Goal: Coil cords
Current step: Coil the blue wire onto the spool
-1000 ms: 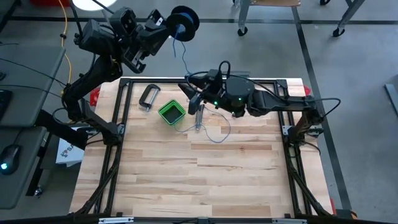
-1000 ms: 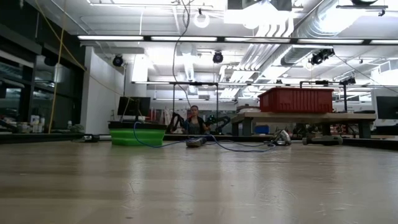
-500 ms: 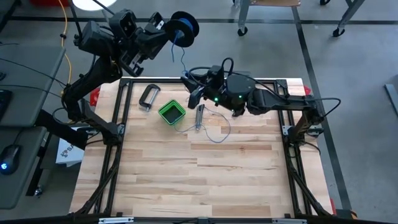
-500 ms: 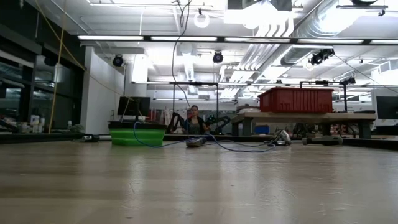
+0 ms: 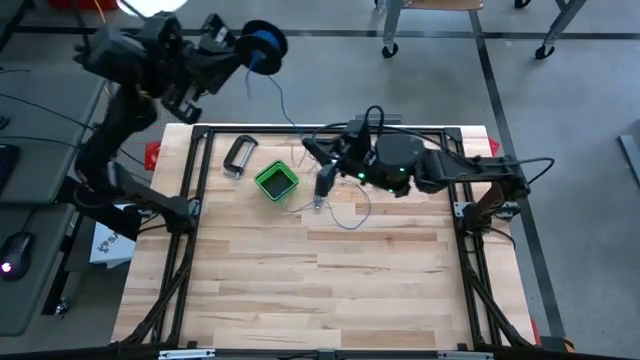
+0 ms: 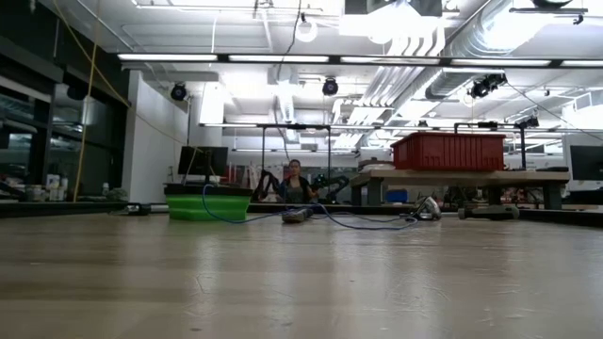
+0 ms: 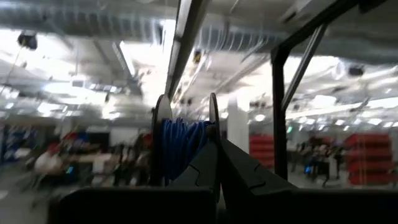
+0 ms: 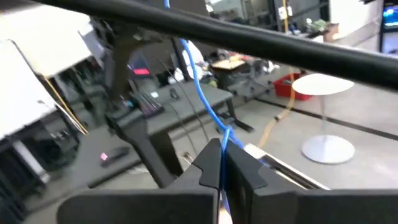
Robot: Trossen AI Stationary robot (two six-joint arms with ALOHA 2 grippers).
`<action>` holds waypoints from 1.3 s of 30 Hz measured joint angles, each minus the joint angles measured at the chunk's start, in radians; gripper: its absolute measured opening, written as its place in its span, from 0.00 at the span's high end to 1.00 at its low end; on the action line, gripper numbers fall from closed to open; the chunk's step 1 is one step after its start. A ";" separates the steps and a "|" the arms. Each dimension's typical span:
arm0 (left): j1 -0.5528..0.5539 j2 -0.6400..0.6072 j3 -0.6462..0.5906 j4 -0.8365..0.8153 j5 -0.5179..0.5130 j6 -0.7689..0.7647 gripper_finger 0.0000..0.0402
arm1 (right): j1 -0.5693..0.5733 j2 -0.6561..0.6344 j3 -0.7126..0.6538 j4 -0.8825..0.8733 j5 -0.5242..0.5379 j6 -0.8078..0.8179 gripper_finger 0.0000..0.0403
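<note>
The cord is a thin blue wire (image 5: 282, 100) running from a small dark spool (image 5: 263, 42), held high beyond the table's far left corner, down to the far part of the table. More of the wire lies in loose loops on the wood (image 5: 345, 215). My left gripper (image 5: 243, 50) is shut on the spool (image 7: 183, 146). My right gripper (image 5: 306, 147) is shut on the wire above the table's far edge, just behind the green box (image 5: 276, 180). Neither gripper shows in the low view. My left gripper pinches one flange of the spool (image 7: 213, 124) between its two shut fingers (image 7: 236, 168), which slant upward. The spool is clear of the table, its wound blue wire beside the fingers. My right gripper pinches the wire (image 8: 223, 135) between its two fingertips, roughly level, coming from the table's right. From the fingers the wire rises toward the spool (image 8: 186, 53); the rest hangs down to the table.
A metal clip (image 5: 238, 155) lies left of the green box and a grey pen-like tool (image 5: 321, 186) right of it. A black frame rail (image 5: 400, 130) runs along the table's far edge. A red part (image 5: 150, 155) sits at the left edge. A person (image 6: 295, 179) sits far behind.
My right gripper has shut on the wire. My left gripper has swung with the spool toward the left, away from the right gripper, and the stretch of wire between spool and right gripper has been drawn out longer and straighter. The loops on the table have stayed put.
</note>
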 joint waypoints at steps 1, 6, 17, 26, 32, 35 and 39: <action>0.007 -0.020 0.000 -0.045 -0.004 0.010 1.00 | 0.008 -0.015 0.000 -0.046 0.014 0.002 1.00; 0.017 -0.131 0.000 -0.261 -0.068 0.051 1.00 | 0.047 -0.109 0.000 -0.306 0.074 0.077 1.00; 0.017 -0.323 0.000 -0.412 -0.269 0.054 1.00 | 0.173 -0.269 0.000 -0.965 0.088 0.513 1.00; 0.017 -0.388 0.000 -0.370 -0.324 0.061 1.00 | 0.263 -0.285 -0.008 -1.245 -0.044 0.742 1.00; 0.017 -0.408 0.000 -0.321 -0.340 0.083 1.00 | 0.267 -0.283 -0.008 -1.250 -0.163 0.766 1.00; 0.017 -0.408 0.000 -0.282 -0.340 0.098 1.00 | 0.267 -0.278 -0.008 -1.250 -0.261 0.763 1.00; 0.017 -0.410 0.000 -0.235 -0.340 0.105 1.00 | 0.267 -0.253 -0.008 -1.249 -0.426 0.764 1.00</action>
